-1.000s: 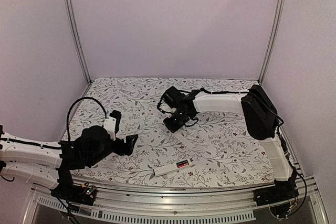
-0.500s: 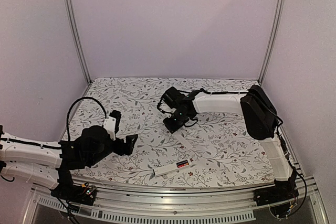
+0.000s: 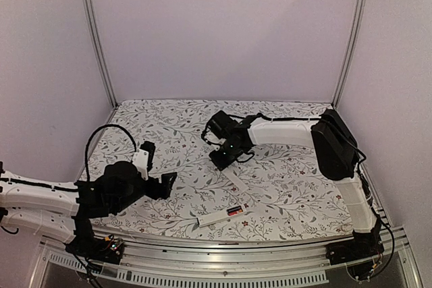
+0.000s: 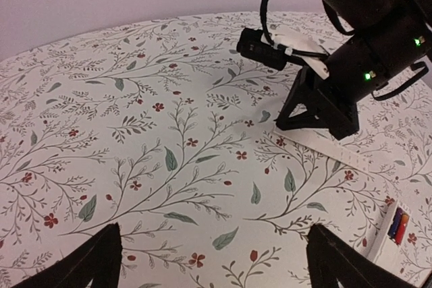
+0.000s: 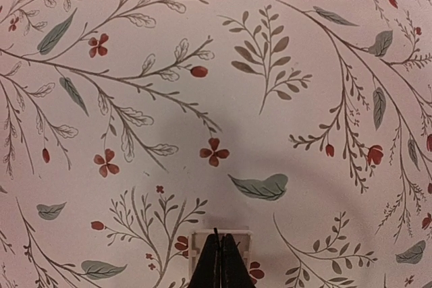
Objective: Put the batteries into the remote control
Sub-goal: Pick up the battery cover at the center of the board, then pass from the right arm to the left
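Barely anything has shifted: the right gripper stays, tips together, on the cover plate, the left gripper hangs spread, and the 2 batteries lie in the remote control near the front edge, so loading looks done.

A white tablecloth printed with grey-green leaves and small red flowers covers the table, and a thin white cover plate lies flat on it near the middle. 2 aluminium posts, 1 left and 1 right, frame the plain pale back wall, and a slotted metal rail runs along the near edge.
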